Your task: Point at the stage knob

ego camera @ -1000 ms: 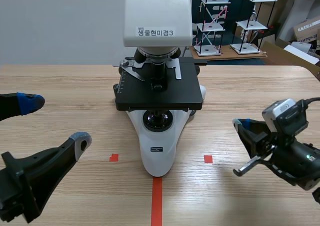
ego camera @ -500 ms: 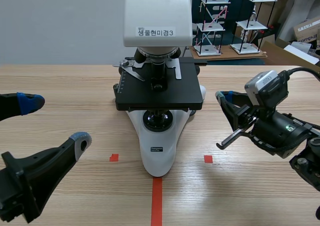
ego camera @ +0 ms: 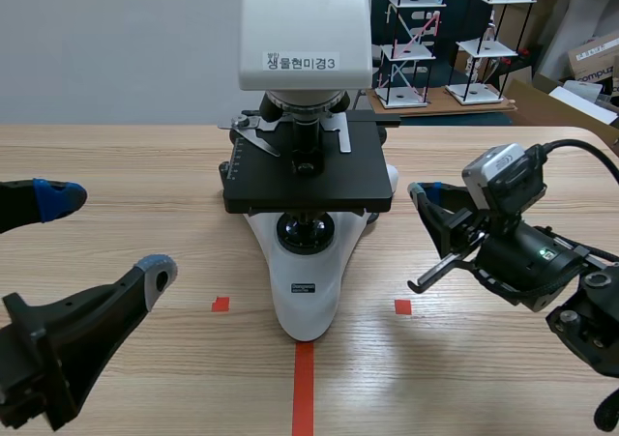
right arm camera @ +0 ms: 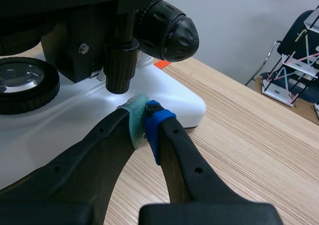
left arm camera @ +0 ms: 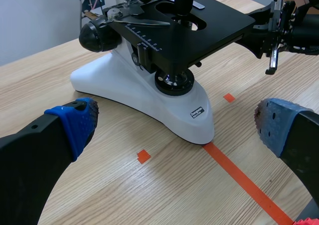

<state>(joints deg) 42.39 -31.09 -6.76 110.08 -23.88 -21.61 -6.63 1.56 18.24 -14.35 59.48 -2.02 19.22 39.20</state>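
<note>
1. The right gripper (ego camera: 419, 195) sits just right of the microscope (ego camera: 308, 291), fingers pressed together and holding nothing. The left gripper (ego camera: 106, 235), near the microscope's left, gapes wide and is empty.
2. Left wrist view: the microscope stands ahead of those spread fingers.
3. Right wrist view: the joined tips sit just under the stage knob (right arm camera: 119, 68), which hangs on the microscope's right side.

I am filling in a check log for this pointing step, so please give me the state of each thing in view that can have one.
microscope: standing upright.
stage knob: free, nothing grips it.
left tool: open, holding nothing, off to the side of the microscope.
right tool: shut on nothing, tips just below the stage knob; whether they touch it cannot be told.
</note>
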